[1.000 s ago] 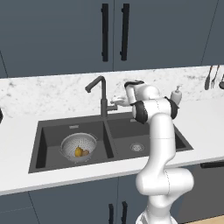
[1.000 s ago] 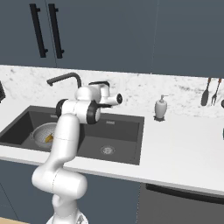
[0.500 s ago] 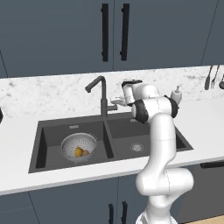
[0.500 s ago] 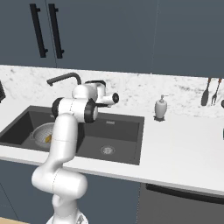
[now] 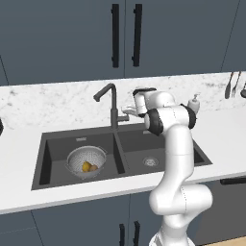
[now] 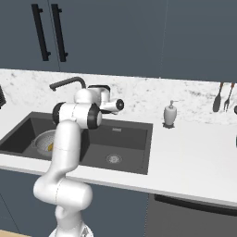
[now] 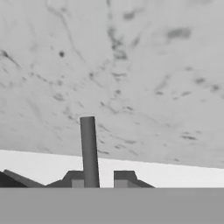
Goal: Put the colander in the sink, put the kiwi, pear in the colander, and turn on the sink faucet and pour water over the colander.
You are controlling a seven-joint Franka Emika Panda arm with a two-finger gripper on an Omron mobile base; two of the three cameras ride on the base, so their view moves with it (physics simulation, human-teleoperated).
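In the left base view the arm rises from the lower right, elbow bent, and reaches left so that the gripper (image 5: pixel 129 110) sits level at the small side lever of the sink faucet (image 5: pixel 111 103), while the colander (image 5: pixel 86 161) rests in the left basin of the sink (image 5: pixel 163 144) holding the pear (image 5: pixel 85 166) and the kiwi (image 5: pixel 93 168). In the right base view the arm bends over the sink's back edge, its wrist near the faucet; its pose matches half a second ago. In the hand view the fingertips (image 7: pixel 125 178) stand close together with the thin dark lever (image 7: pixel 89 151) just beside the left one against the marble backsplash (image 7: pixel 144 65); a second ago the jaws stood wider.
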